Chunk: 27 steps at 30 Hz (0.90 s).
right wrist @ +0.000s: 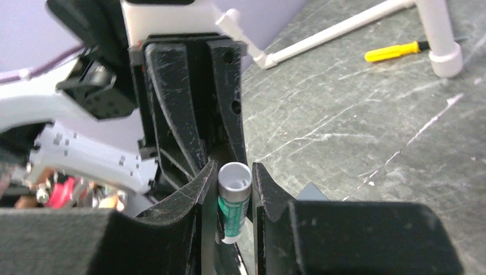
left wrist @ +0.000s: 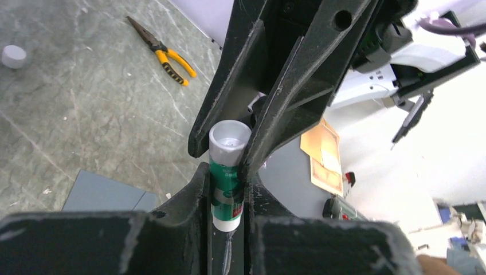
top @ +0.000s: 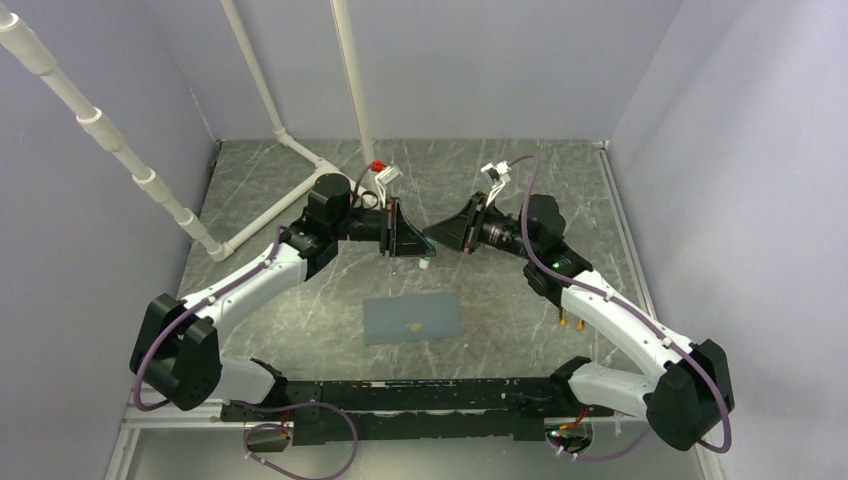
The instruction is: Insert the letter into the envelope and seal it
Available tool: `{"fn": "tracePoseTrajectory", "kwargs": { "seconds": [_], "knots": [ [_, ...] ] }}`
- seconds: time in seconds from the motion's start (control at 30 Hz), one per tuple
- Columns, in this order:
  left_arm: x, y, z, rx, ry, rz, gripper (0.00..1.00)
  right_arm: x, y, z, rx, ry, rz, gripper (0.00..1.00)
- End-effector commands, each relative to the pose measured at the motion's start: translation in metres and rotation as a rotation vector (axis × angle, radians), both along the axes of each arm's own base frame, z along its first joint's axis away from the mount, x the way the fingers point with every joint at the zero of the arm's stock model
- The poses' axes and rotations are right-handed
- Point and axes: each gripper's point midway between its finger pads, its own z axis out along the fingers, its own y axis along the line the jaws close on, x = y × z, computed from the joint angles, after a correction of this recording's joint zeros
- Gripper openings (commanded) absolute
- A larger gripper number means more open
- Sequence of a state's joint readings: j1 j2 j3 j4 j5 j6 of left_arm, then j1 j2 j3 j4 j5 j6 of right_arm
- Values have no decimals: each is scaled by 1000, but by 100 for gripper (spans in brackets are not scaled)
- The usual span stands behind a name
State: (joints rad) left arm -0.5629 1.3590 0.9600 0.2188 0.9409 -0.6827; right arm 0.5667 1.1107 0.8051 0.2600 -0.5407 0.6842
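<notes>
— Any lettering worth reading?
— Only on the glue stick [left wrist: 228,183], centre of the left wrist view; its green label carries white marks, too blurred to read; the same label shows at lower centre of the right wrist view, no clearer.
— And the letter [left wrist: 325,156]?
— Can't be made out in any of the views.
</notes>
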Motion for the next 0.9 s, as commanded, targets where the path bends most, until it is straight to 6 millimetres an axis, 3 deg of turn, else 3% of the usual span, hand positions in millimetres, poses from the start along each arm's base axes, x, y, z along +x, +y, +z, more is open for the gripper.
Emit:
{"fn": "tracePoseTrajectory", "kwargs": {
  "seconds": [0.0, 0.2, 0.23, 0.27, 0.37, 0.4, 0.5, 0.63, 0.87],
  "knots": [
    [-16, -1, 23, -55, -74, -102, 3, -46, 3, 46, 48, -368, 276, 0],
    [-35, 9, 30, -63, -175, -161, 3, -92, 2, 39, -37, -434, 684, 0],
    [-30, 10, 27, -38, -183, -118, 2, -82, 4, 37, -72, -407, 627, 0],
    [-24, 11, 25, -14, -186, -84, 2, -69, 4, 33, -108, -362, 540, 8],
    [-6, 14, 20, 66, -201, 25, 3, -13, 0, 36, -137, -204, 162, 51],
    [-1, 16, 18, 83, -209, 55, 2, 7, -7, 35, -137, -131, 21, 60],
    [12, 18, 13, 116, -237, 126, 2, 25, -14, 35, -69, -13, -150, 72],
    [25, 20, 5, 167, -235, 169, 2, 26, -5, 36, -79, 45, -190, 73],
    [34, 19, 6, 177, -239, 204, 2, 33, 0, 14, -195, 126, -281, 61]
  ]
}}
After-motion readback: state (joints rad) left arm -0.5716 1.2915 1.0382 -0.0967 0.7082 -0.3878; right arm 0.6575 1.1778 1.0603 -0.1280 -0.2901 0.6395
